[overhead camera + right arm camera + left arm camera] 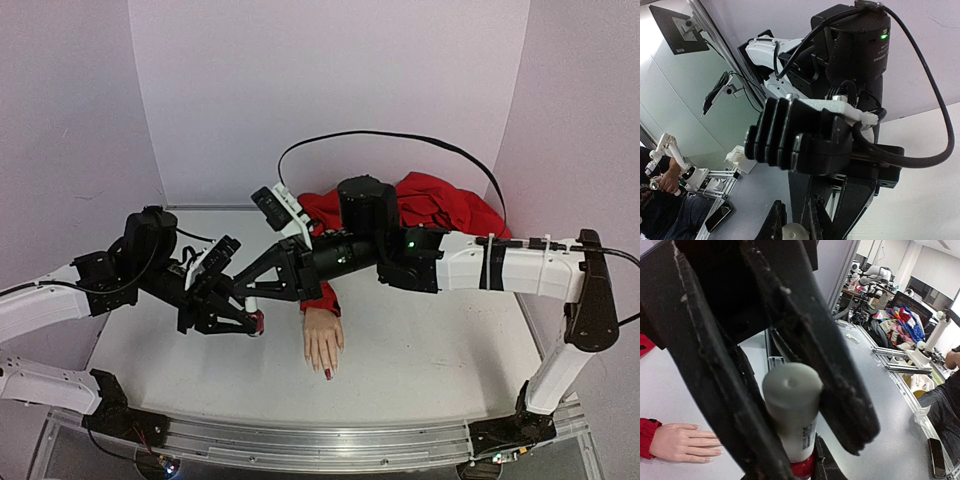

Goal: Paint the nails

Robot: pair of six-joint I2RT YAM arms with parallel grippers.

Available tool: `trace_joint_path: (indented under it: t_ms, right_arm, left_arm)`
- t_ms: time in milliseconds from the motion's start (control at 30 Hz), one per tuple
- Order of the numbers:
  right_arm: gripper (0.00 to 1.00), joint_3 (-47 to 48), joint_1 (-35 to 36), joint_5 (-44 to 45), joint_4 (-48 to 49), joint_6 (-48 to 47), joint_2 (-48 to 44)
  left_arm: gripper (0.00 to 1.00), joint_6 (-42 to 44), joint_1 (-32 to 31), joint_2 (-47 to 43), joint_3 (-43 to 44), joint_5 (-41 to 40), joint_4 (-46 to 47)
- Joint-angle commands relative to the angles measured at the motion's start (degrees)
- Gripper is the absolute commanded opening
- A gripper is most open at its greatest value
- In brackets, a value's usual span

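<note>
The left pincer (250, 326) pinches the polish bottle (802, 467) steady; the right pincer (250, 300) clamps its cap (792, 390), likely to unscrew it. The nails (327, 373) wait nearby on the mannequin hand (322, 338), flat on the bench (430, 370).

Pale, flesh-coloured mannequin hand (322, 338) lies palm down at centre of the white table (430, 360), fingers toward six o'clock; its tiny nails (327, 373) natural pink, one dark red.

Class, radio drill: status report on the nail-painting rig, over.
Left gripper shut on polish bottle. Right gripper shut on its white cap. Mannequin hand palm-down, one nail dark red. Right arm crosses above red sleeve.
</note>
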Motion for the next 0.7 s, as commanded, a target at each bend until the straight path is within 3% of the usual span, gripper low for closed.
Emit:
trace_joint_path:
  t_ms: [0,167,233,300,400,500,667]
  right_arm:
    - [0.0,-2.35,-0.02,1.38,2.66,1.45,-2.49]
    - [0.0,-7.49,0.68,20.76,1.84,1.01,-5.91]
    - [0.0,-8.3,2.98,36.69,-0.84,0.63,-6.98]
    - [0.0,-7.7,7.11,58.63,-3.78,1.92,-6.9]
    - [0.0,-3.47,12.85,81.4,-9.38,8.54,-3.09]
    - [0.0,2.22,17.29,91.28,-11.06,11.46,2.39]
    - [0.0,9.58,18.51,89.15,-11.07,12.67,7.35]
  left_arm:
    - [0.0,2.24,0.05,-3.77,1.71,-14.21,2.92]
    - [0.0,3.13,0.14,-6.61,0.06,-38.65,2.92]
    - [0.0,3.9,0.14,-7.26,-0.29,-47.5,2.86]
    - [0.0,4.72,0.14,-7.68,-0.64,-54.35,2.76]
    - [0.0,4.99,0.14,-7.83,-0.59,-58.96,2.43]
    - [0.0,5.34,0.14,-7.52,-0.49,-59.22,2.02]
    - [0.0,5.57,0.14,-6.3,0.05,-59.15,1.16]
